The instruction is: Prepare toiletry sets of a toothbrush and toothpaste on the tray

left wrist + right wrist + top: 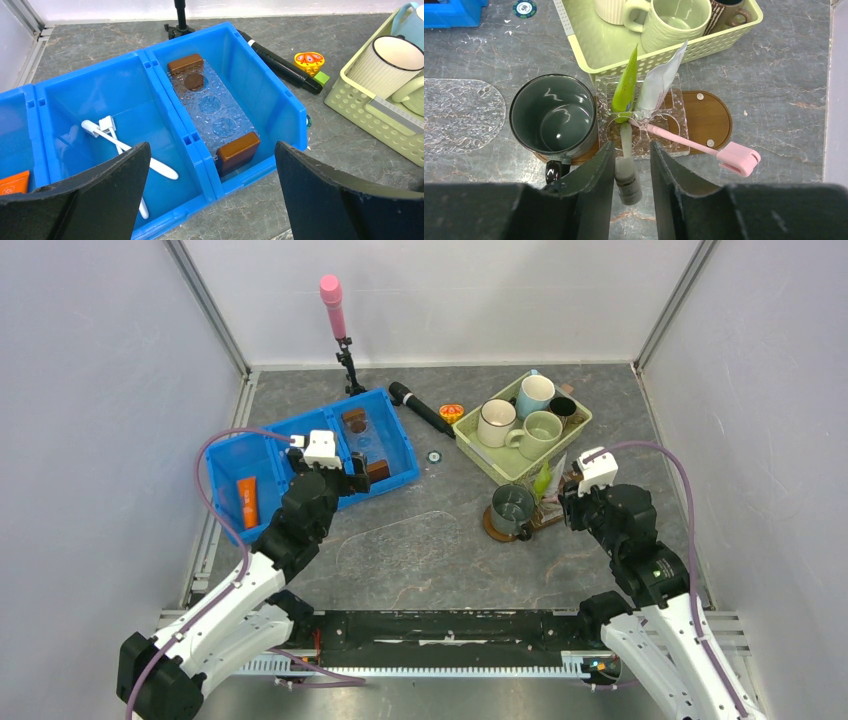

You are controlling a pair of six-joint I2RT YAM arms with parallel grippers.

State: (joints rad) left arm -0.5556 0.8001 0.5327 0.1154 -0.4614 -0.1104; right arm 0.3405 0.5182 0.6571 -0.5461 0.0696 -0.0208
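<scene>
The dark-brown wooden tray lies in front of the green basket and also shows in the top view. On it stand a dark mug and a clear glass holder with a green tube, a white tube and a pink toothbrush. A pale capped toothbrush leans out of the holder between the jaws of my right gripper, which stand narrowly apart with a gap on the right. My left gripper is wide open and empty over the blue bin's front edge, near two white toothbrushes and an orange tube.
The blue bin also holds a glass holder with brown ends. The green basket holds several mugs. A clear oblong sheet, a poker chip, a black microphone and a pink-topped stand are on the table.
</scene>
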